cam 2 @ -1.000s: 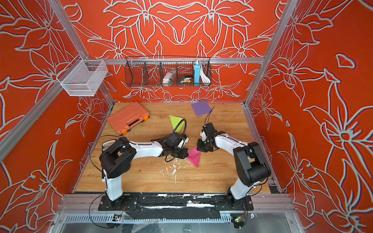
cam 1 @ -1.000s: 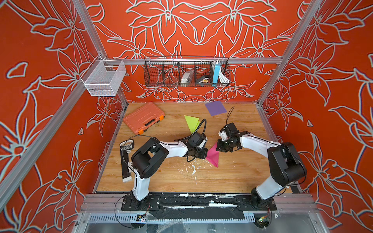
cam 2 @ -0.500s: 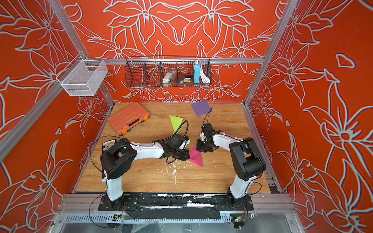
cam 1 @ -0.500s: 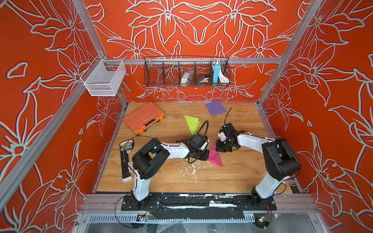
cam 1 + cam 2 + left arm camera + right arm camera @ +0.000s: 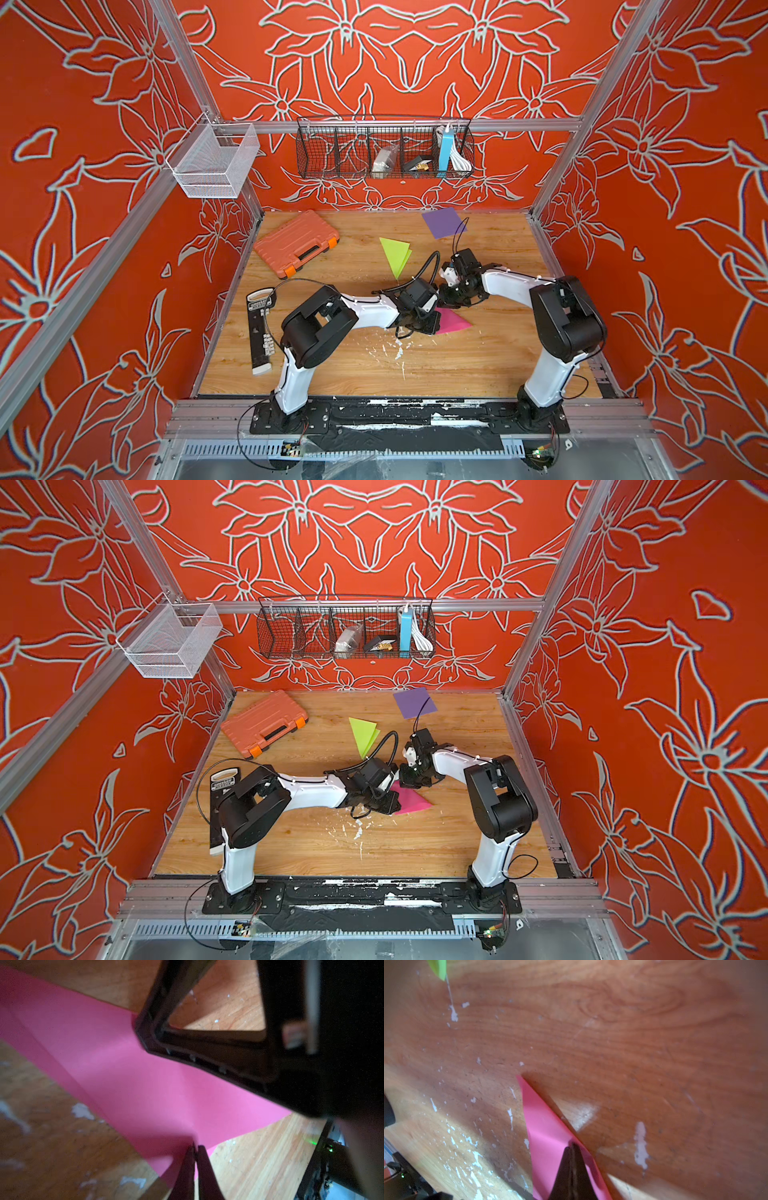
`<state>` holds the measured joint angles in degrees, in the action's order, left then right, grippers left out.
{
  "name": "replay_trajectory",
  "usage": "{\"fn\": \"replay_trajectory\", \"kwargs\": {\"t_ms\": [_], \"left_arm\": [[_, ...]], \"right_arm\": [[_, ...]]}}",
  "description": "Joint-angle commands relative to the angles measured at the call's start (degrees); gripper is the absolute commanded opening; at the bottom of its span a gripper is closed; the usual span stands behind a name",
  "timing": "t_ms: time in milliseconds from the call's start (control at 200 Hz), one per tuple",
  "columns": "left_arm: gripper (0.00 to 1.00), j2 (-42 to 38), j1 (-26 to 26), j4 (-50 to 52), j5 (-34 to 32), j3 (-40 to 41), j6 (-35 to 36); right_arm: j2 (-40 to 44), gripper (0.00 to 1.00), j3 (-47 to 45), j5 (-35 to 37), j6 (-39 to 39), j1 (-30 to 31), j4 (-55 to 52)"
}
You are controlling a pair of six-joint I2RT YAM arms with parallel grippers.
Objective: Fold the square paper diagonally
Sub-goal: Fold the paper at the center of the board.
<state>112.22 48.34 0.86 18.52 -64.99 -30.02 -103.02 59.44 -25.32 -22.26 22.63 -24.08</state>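
The pink paper point(image 5: 456, 322) point(image 5: 412, 803) lies on the wooden floor, folded into a triangle, between the two arms. My left gripper point(image 5: 430, 326) point(image 5: 385, 805) is at its left edge. In the left wrist view the left gripper point(image 5: 195, 1150) has its tips pinched on a corner of the pink paper point(image 5: 135, 1084), with only a thin slit lower down. My right gripper point(image 5: 451, 301) point(image 5: 409, 782) is at the paper's far corner. In the right wrist view the right gripper point(image 5: 572, 1145) is shut, its tips against the pink paper point(image 5: 546, 1132); whether they pinch it I cannot tell.
A folded green paper point(image 5: 395, 255) and a flat purple paper point(image 5: 443, 222) lie farther back. An orange case point(image 5: 297, 243) sits at the back left and a black tool point(image 5: 259, 332) along the left wall. A wire basket point(image 5: 384, 147) hangs on the back wall. White flecks dot the floor.
The right arm's elbow has swung inward while its gripper stayed at the paper's far corner. The pink triangle now lies flatter and shows more to the right of the left gripper.
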Motion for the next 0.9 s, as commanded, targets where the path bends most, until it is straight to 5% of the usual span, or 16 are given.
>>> {"fn": "replay_trajectory", "kwargs": {"t_ms": [0, 300, 896], "left_arm": [[0.11, -6.7, -2.1, 1.6, -1.7, 2.8, -0.1], [0.07, -7.6, -7.0, -3.5, 1.6, 5.1, -3.8], [0.0, 2.3, -7.3, -5.8, 4.7, -2.1, -6.3]], "right_arm": [[-1.4, 0.0, 0.8, 0.3, 3.9, 0.8, -3.4], [-1.0, 0.0, 0.6, -0.9, 3.7, 0.7, -2.5], [-1.1, 0.0, 0.1, -1.7, 3.4, 0.7, -1.9]]}}
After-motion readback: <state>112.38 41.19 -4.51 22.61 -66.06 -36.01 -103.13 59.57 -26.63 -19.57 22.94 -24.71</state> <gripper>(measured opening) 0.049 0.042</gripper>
